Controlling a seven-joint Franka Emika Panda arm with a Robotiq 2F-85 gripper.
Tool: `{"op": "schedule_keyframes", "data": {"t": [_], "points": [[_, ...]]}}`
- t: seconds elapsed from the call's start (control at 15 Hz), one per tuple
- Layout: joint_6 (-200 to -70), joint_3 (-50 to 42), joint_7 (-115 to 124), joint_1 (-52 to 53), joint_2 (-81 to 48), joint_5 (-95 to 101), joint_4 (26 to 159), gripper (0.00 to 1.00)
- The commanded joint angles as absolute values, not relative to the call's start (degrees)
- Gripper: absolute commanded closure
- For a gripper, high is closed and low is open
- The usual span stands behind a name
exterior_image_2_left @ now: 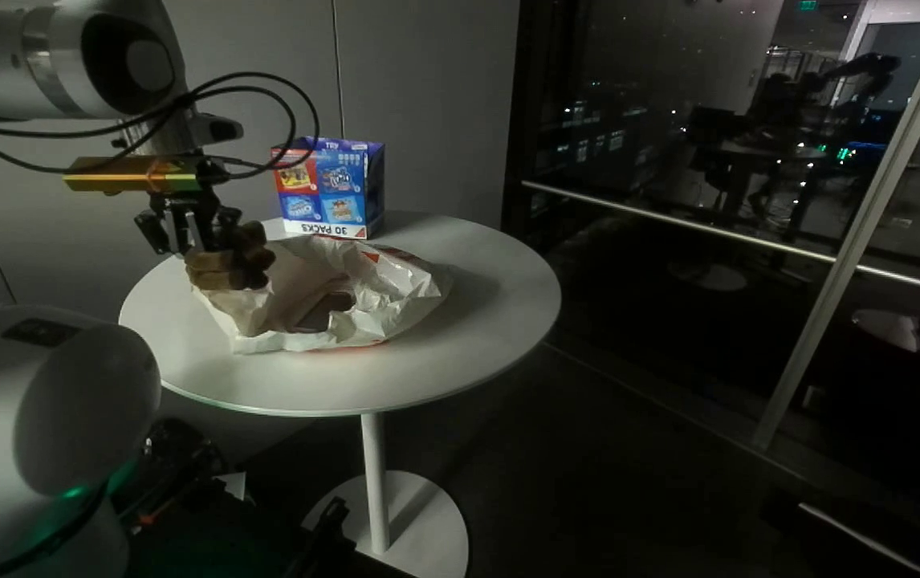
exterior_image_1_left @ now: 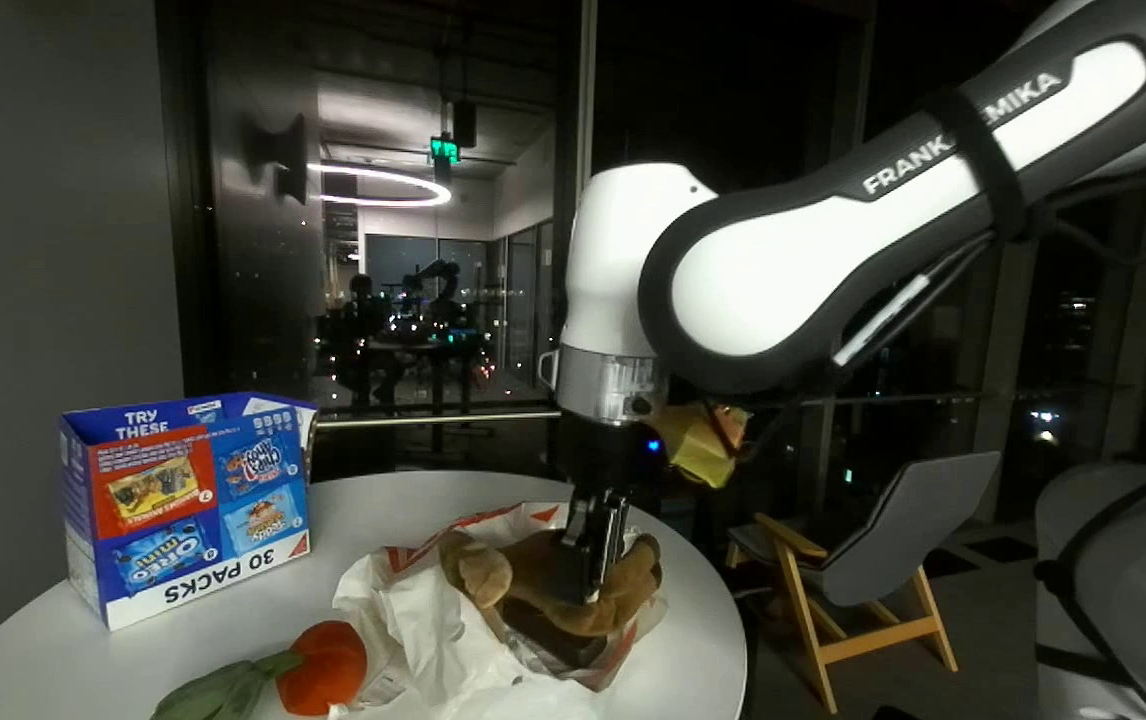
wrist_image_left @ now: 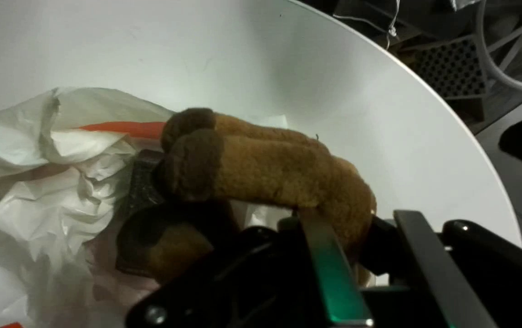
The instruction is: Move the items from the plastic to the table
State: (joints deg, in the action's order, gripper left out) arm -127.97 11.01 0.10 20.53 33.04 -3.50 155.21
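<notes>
Grasping a plush toy (wrist_image_left: pixel 279 175), jaws point down; the box (exterior_image_1_left: pixel 191 510) reads “30 PACKS”.

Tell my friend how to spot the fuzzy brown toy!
Find the round white table, then the crumpled white bag on it. By the bag's edge, between the jaws of the black gripper, is the toy. Unlike the bag, it's furry and tan, with dark-brown tips.

Your spot looks like an office: dark windows (exterior_image_1_left: pixel 733 90) and exit sign (exterior_image_1_left: pixel 445 150) beyond the tool (exterior_image_1_left: pixel 593 575), lounge chair (exterior_image_1_left: pixel 883 535) well apart.
</notes>
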Motion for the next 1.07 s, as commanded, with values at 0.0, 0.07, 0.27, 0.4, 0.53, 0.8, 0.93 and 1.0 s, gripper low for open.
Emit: {"op": "schedule_keyframes", "data": {"t": [0.0, 0.07, 0.27, 0.4, 0.53, 0.8, 0.93, 1.0], "points": [[-127.1, 11.9, -6.8, 21.8, 37.3, -1.1, 154.6, 0.92], [-129.1, 13.0, -7.0, 21.5, 36.8, 0.5, 154.3, 0.92], [-137.7, 16.1, -7.0, 21.1, 31.5, 5.0, 152.3, 0.92], [-144.9, 19.0, -5.6, 20.1, 27.2, 9.0, 150.6, 0.92], [-150.0, 22.4, -3.8, 18.2, 22.1, 14.3, 147.3, 0.92], [-151.1, 30.3, 5.2, 9.8, 10.8, 31.2, 136.2, 0.92], [-148.0, 33.4, 10.7, 6.6, 5.0, 39.3, 129.6, 0.91], [-145.5, 34.2, 12.4, 6.0, 1.7, 42.5, 126.2, 0.91]]}}
